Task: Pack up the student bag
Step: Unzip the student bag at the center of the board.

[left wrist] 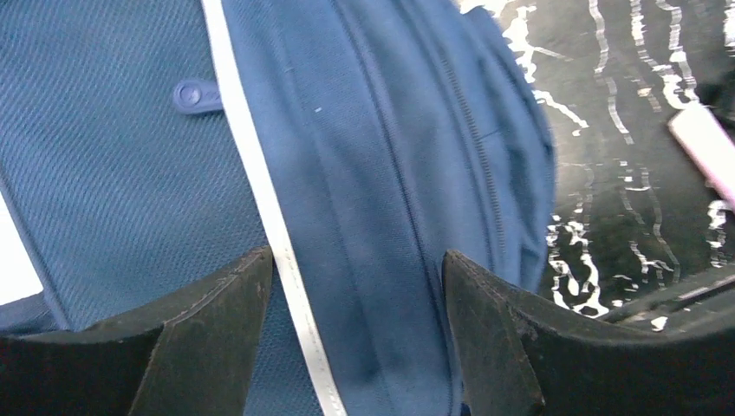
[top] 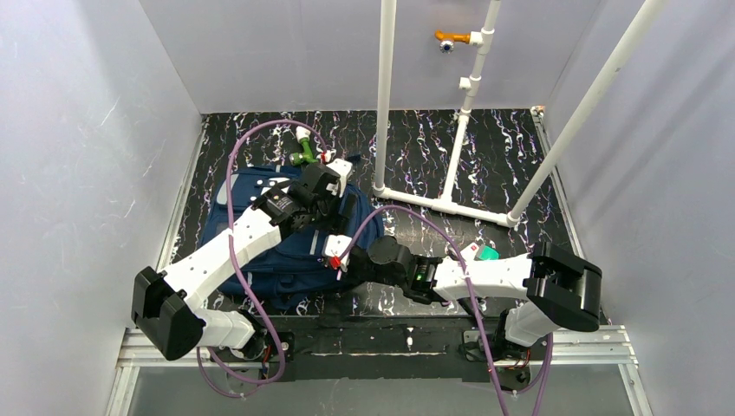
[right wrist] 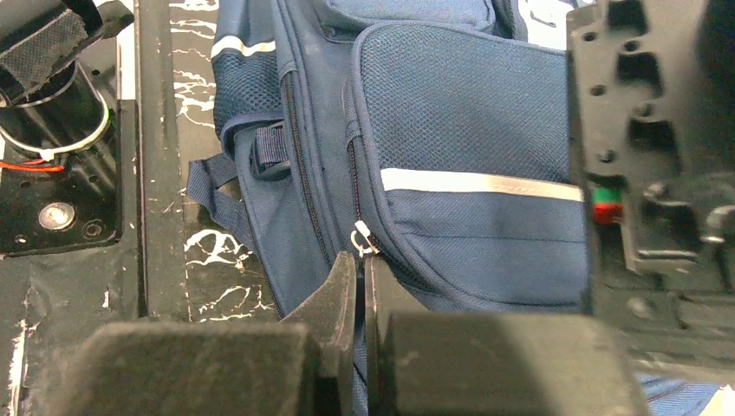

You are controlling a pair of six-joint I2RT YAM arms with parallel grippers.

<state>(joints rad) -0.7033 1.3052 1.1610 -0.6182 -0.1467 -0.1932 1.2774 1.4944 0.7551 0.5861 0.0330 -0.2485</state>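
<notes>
The student bag (top: 295, 264) lies on the bench (top: 485, 147), left of centre, under both arms. The right gripper (right wrist: 361, 270) is pressed together right at a zip pull (right wrist: 364, 238) on the bag's side; whether the tab is actually caught, I cannot tell. The left gripper (left wrist: 355, 260) stands apart above the fabric, holding nothing. So nothing pins the bag: a tug on the zip may drag the whole bag instead of running the slider, or the small tab may slip free
</notes>
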